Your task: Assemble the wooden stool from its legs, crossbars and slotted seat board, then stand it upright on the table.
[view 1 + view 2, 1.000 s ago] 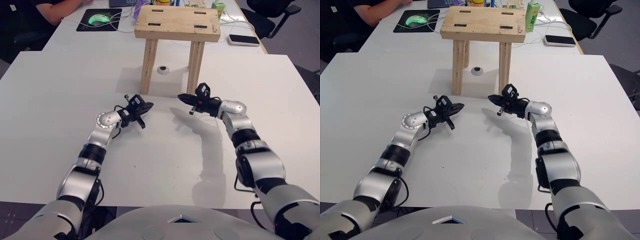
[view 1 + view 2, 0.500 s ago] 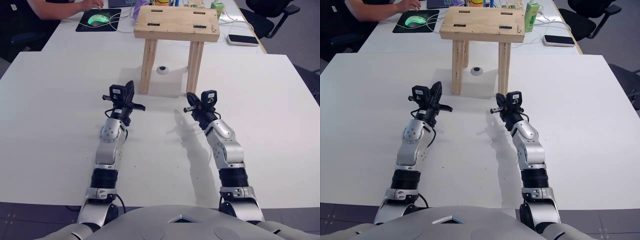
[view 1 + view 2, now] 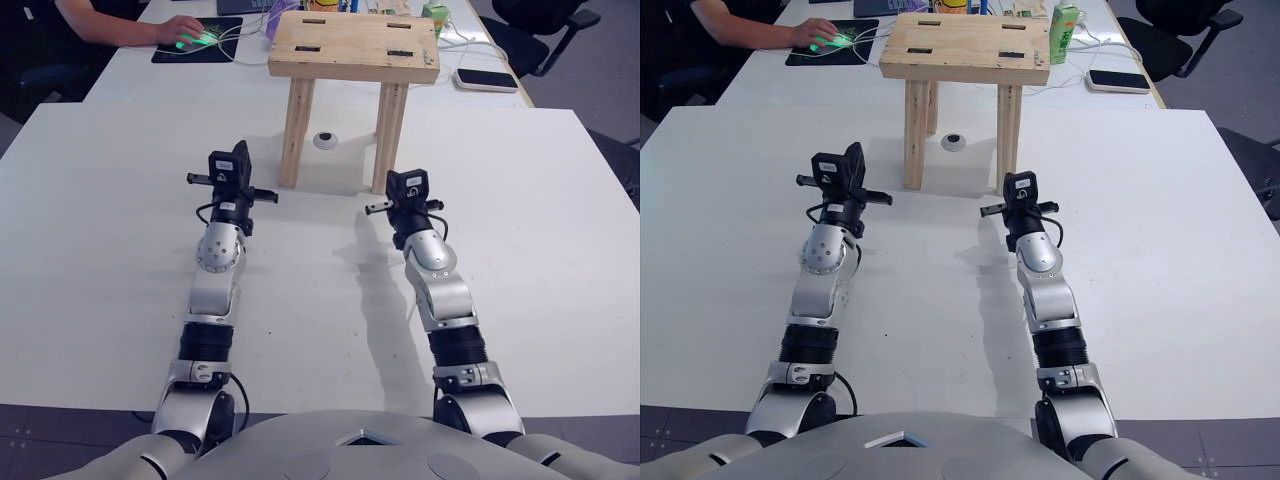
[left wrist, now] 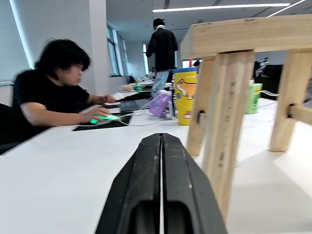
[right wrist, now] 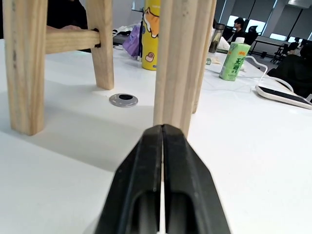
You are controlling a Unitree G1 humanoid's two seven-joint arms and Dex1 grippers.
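Stool (image 3: 353, 45) stands upright on bench (image 3: 120, 200), done I reckon; L pincer (image 4: 161, 140) & R pincer (image 5: 162, 128) are closed tight, empty, near its front legs (image 3: 296, 130), so I'd back off straight, no sideways swing.

A wide white table (image 3: 120, 200) carries an upright pale wooden stool (image 3: 355, 45), with a small round grey disc (image 3: 324, 140) lying beneath it.
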